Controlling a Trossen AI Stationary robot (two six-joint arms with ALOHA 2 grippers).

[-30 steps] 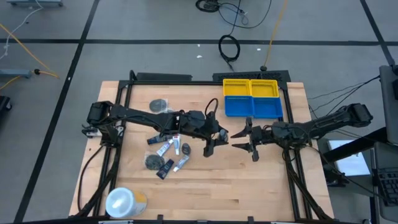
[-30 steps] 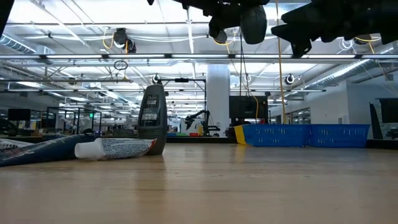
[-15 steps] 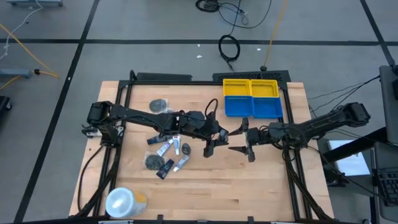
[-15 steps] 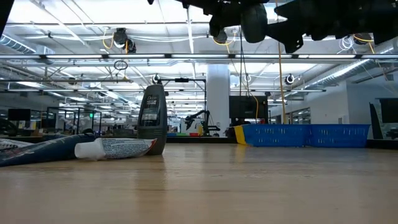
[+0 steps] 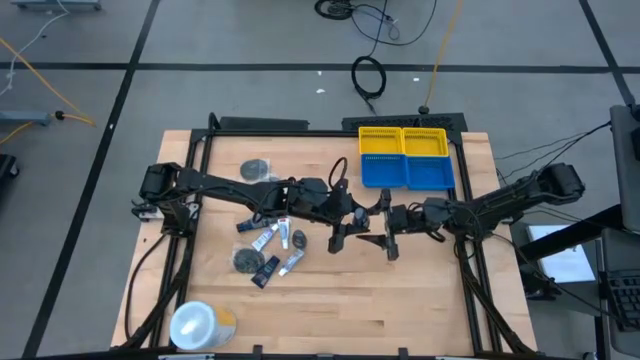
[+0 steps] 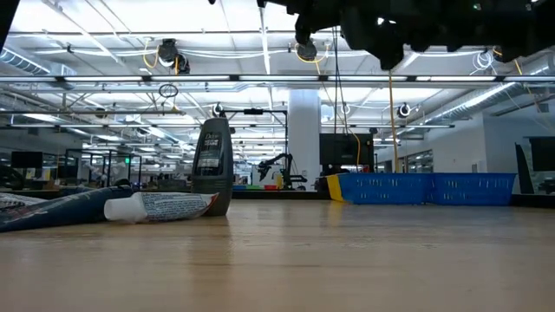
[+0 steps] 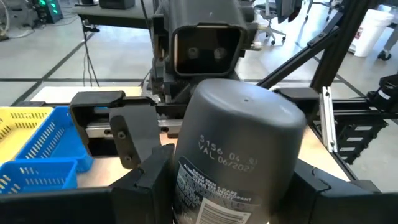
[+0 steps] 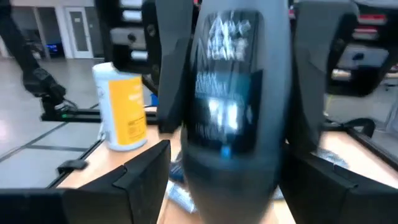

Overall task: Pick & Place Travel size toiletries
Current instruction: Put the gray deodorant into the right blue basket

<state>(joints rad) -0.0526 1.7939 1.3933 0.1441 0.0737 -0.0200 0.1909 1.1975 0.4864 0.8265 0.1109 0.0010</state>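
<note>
Above the middle of the wooden table [image 5: 400,290], the left gripper [image 5: 345,222] is holding a dark grey deodorant stick [image 7: 239,155] clear of the surface, its fingers clamped on the stick's sides with the stick upright. The right gripper [image 5: 383,228] is facing it from just beside, with its fingers [image 8: 146,177] standing wide on either side of the stick and not visibly pressing it. On the table's left half, the other travel toiletries are lying in a loose cluster: small white and blue tubes [image 5: 268,237], a dark flat piece [image 5: 244,261] and another [image 5: 256,170] farther back. A second deodorant stick [image 6: 212,165] is standing upright beside a lying tube [image 6: 160,206]. Two blue baskets [image 5: 408,172] and two yellow baskets [image 5: 403,140] are sitting at the far edge. A white-and-yellow roll [image 5: 200,323] is resting near the front left corner.
</note>
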